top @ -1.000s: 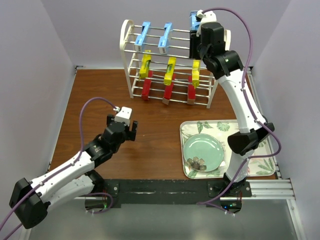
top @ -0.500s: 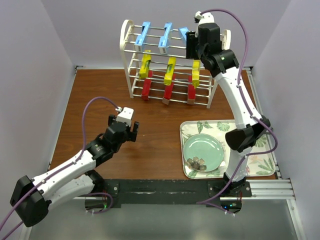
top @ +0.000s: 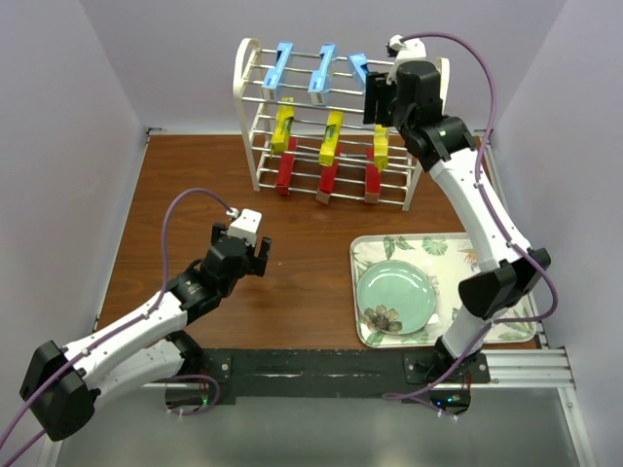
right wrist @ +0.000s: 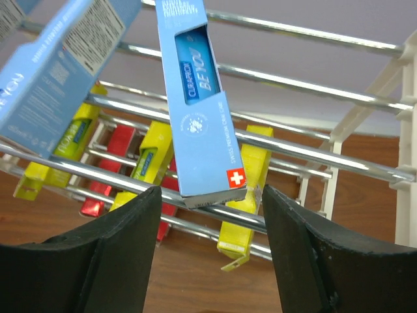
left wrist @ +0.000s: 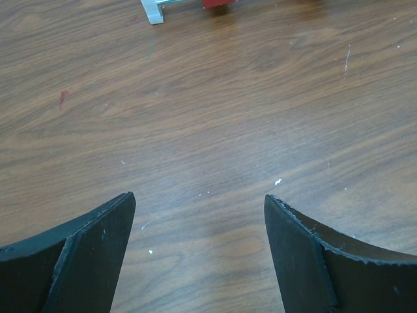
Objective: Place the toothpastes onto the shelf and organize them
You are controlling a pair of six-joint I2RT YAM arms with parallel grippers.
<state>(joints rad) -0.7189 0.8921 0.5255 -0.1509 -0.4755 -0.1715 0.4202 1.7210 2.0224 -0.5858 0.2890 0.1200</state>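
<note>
The white wire shelf stands at the back of the table. Three light blue toothpaste boxes lie on its top tier, three yellow ones on the middle tier and three red ones on the lowest. My right gripper is open at the right end of the top tier. In the right wrist view the rightmost blue box rests on the rungs, its near end just ahead of my gripper, untouched. My left gripper is open and empty over bare wood.
A floral tray with a light green plate sits at the front right. The shelf's foot shows at the top of the left wrist view. Purple walls close in the brown table on three sides.
My right gripper laid the third blue box on the top tier, let go, and drew back slightly to the right. The left arm has barely moved.
</note>
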